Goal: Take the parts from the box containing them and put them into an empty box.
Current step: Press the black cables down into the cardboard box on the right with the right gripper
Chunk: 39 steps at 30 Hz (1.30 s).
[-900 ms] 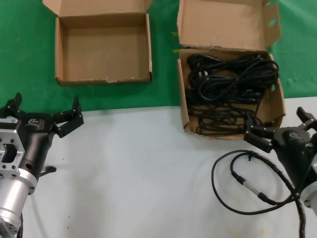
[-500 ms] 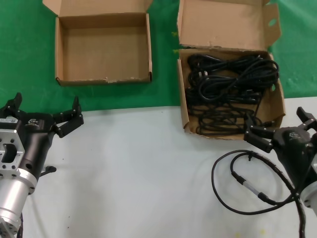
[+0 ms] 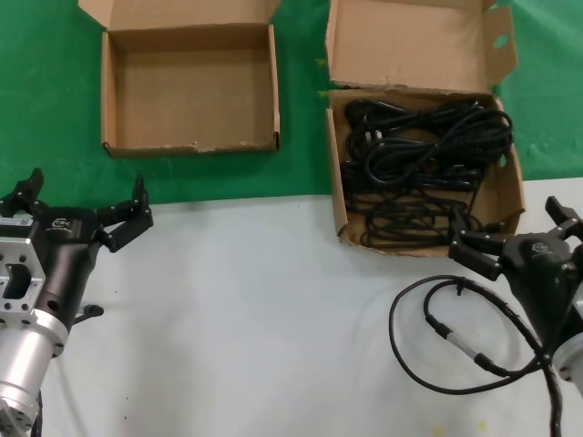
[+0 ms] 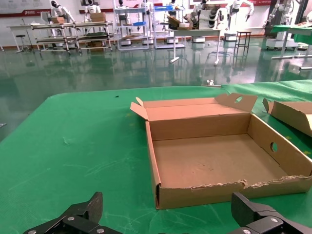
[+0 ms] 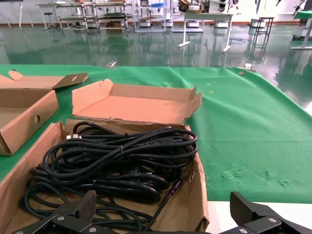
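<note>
The parts point(image 3: 424, 155) are black looped cords lying tangled in the larger cardboard box point(image 3: 335, 182) at the back right, its notched lid lying folded back behind. The right wrist view shows the cords point(image 5: 117, 156) filling that box point(image 5: 197, 195). The smaller, shallow box point(image 3: 191, 91) sits at the back left with nothing in it; its floor point(image 4: 209, 161) is bare. My left gripper point(image 3: 86, 187) hovers open just in front of the small box point(image 4: 166, 204). My right gripper point(image 3: 508, 218) is open at the near right corner of the cord box point(image 5: 163, 202).
A thicker black cable with a silver connector point(image 3: 455, 341) loops on the white table beside my right arm. The small box rests on green cloth point(image 3: 301, 118) behind the white surface point(image 3: 255, 309); the cord box lies partly over the white surface. A gap of cloth separates the two boxes.
</note>
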Tool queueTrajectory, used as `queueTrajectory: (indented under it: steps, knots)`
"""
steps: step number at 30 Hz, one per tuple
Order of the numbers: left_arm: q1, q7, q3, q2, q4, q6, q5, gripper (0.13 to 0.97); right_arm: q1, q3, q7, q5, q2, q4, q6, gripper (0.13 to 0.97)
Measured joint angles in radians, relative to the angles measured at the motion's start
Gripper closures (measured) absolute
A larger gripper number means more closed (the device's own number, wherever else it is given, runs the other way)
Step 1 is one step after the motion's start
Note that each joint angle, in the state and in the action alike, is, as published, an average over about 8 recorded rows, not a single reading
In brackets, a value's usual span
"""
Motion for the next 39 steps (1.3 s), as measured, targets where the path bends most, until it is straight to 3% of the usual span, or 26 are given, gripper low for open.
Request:
queueTrajectory:
  steps: [7,17,26,33,39]
  knots:
    - [0.000,0.000,0.000,0.000,0.000,0.000,0.000,0.182,0.000,0.000,0.000,0.000,0.000,0.000,0.000,0.129]
    - [0.000,0.000,0.000,0.000,0.000,0.000,0.000,0.318,-0.007,-0.025,-0.002,0.000,0.030,0.014,0.008,0.129]
    - [0.000,0.000,0.000,0.000,0.000,0.000,0.000,0.502,0.011,-0.111,-0.057,-0.076,0.185,0.069,-0.029,0.129]
    - [0.000,0.000,0.000,0.000,0.000,0.000,0.000,0.688,0.089,-0.164,-0.229,-0.167,0.322,0.096,-0.181,0.129]
    - [0.000,0.000,0.000,0.000,0.000,0.000,0.000,0.784,0.201,-0.213,-0.330,-0.266,0.406,0.089,-0.309,0.129]
